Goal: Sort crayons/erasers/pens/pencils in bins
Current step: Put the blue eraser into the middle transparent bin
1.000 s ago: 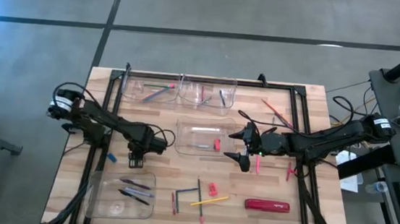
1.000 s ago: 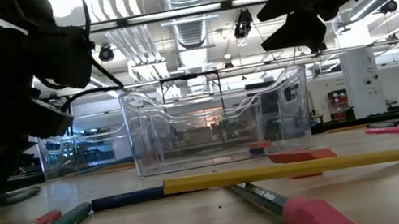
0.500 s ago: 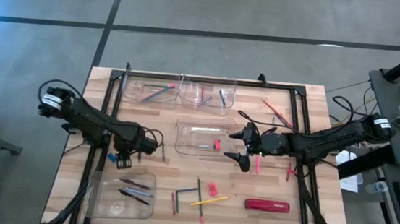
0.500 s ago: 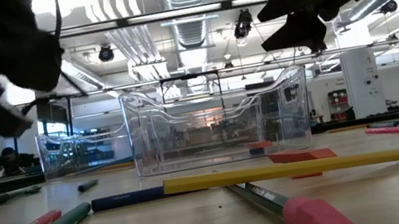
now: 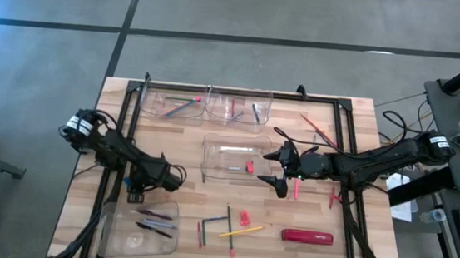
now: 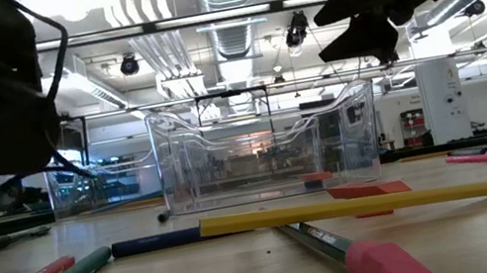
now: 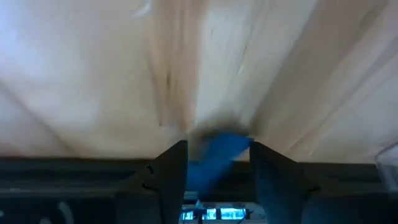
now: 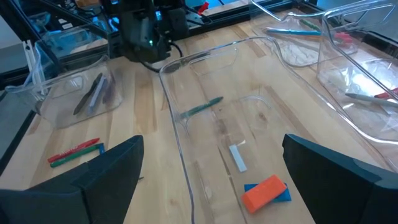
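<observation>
Blue eraser, left gripper newly astride it

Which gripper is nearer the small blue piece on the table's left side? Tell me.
Left. The left gripper is right over the small blue piece, its fingers on either side. The right gripper hangs far off, beside the middle clear bin.

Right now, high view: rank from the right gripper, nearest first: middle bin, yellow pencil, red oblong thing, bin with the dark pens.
From the right gripper:
1. Middle bin, right beside it, toward table centre.
2. Yellow pencil, toward the near edge.
3. Red oblong thing, near edge; close to 2, hard to call.
4. Bin with dark pens, near left corner by the left arm.
</observation>
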